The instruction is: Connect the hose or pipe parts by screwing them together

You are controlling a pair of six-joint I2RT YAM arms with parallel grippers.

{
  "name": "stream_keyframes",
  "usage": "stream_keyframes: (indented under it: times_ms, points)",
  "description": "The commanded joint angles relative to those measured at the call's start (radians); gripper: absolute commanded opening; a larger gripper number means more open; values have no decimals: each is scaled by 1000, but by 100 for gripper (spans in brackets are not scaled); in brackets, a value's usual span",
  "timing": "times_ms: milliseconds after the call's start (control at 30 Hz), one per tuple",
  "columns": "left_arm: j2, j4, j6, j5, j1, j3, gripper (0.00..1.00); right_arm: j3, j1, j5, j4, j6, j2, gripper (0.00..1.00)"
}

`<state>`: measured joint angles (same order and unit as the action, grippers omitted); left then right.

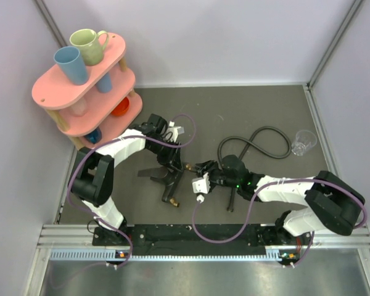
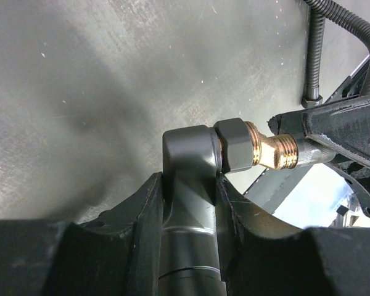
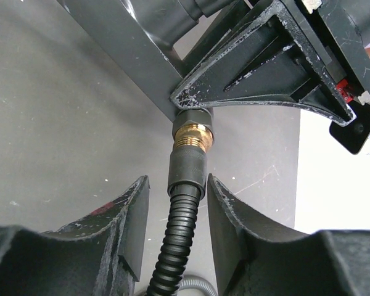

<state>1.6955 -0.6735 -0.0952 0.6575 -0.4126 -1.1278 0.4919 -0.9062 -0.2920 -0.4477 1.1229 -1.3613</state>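
Note:
My left gripper [image 2: 188,197] is shut on the stem of the dark grey forked fitting [image 2: 188,154], holding it just above the mat. One brass threaded end [image 2: 271,151] of the fitting points toward the right gripper. The dark ribbed hose [image 3: 179,246] runs up between the fingers of my right gripper [image 3: 177,185], and its end sleeve [image 3: 186,172] meets the brass thread [image 3: 194,135]. The right jaws stand open around the sleeve, with a gap on the left side. From above, both grippers meet mid-mat [image 1: 188,168], and the hose [image 1: 265,132] loops away behind.
A pink three-tier shelf [image 1: 49,92] with cups stands at the back left. A clear plastic cup [image 1: 303,142] sits by the right wall, close to the hose loop. Walls close in the dark mat [image 1: 246,105] on three sides.

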Motion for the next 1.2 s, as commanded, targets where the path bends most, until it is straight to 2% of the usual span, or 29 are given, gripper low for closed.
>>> stream_keyframes:
  times_ms: [0,100,233,300,367,400,467,600,733,1067,1167]
  points:
    - [6,-29,-5,85,1,-30,0,36,-11,-9,-91,8,-12,40]
    - [6,-31,-5,83,3,-29,0,27,-13,-15,-121,-3,-13,34]
    - [7,-26,-11,79,3,-26,0,25,-13,-42,-131,-26,-15,33]
    - [9,-23,-15,82,3,-26,0,25,-13,-56,-141,-37,-21,22]
    - [6,-11,-21,93,3,-18,0,22,-13,-59,-146,-46,-28,4]
    - [-2,-2,-32,103,3,-15,0,20,-13,-61,-151,-61,-28,1]
    - [-19,26,-43,109,3,-4,0,16,-13,-82,-183,-93,-30,0]
    - [-57,118,-96,140,-6,37,0,40,-13,-85,-252,-297,-59,0]
    - [-89,158,-127,65,-35,71,0,34,-13,-13,-391,-469,-90,0]
    - [-215,420,-253,-16,-81,204,0,91,7,-27,-387,-786,-137,0]
    - [-244,494,-265,-36,-103,238,0,67,30,-65,-471,-900,-150,0]
